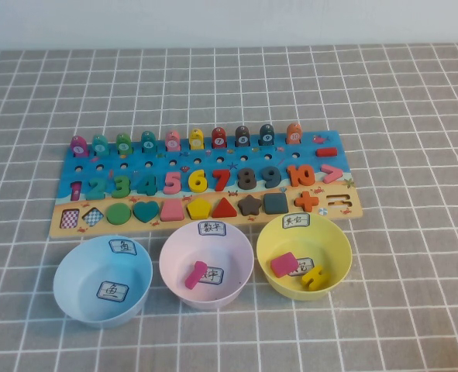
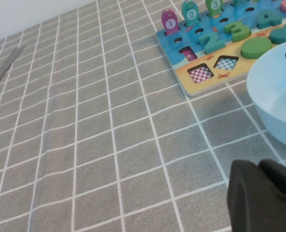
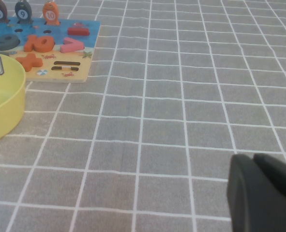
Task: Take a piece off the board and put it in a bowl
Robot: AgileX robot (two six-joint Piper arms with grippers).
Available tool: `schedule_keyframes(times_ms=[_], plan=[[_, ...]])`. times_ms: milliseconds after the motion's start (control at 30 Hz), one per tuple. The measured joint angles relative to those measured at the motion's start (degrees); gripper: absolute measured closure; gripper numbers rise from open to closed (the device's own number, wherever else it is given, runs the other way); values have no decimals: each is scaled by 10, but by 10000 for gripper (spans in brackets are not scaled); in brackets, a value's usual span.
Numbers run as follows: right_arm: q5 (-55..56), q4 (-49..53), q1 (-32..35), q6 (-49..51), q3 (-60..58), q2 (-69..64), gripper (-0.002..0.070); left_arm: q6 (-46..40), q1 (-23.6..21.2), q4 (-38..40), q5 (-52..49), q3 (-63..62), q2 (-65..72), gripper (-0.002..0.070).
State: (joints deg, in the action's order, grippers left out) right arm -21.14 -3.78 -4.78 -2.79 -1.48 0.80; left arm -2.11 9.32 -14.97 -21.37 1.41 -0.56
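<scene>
The purple fish (image 1: 78, 145) stands at the left end of the board (image 1: 58, 225)'s back row; the blue bowl (image 1: 72, 289) sits just in front; left gripper (image 2: 261, 195) and right gripper (image 3: 261, 191), low over the cloth, are closed.

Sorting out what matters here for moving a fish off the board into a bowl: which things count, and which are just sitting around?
Part of the job:
purple fish
board
blue bowl
left gripper, off the board's left end
right gripper, off the board's right end

Just lying about:
pink bowl
yellow bowl
</scene>
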Motion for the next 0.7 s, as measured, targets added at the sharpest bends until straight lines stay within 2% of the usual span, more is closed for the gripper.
schedule_keyframes(times_ms=[267,700], plan=[[0,0,0,0,0,0,694,10,0,7,6,0,0,676],[0,0,0,0,0,0,694,163,0,186,86,0,0,676]])
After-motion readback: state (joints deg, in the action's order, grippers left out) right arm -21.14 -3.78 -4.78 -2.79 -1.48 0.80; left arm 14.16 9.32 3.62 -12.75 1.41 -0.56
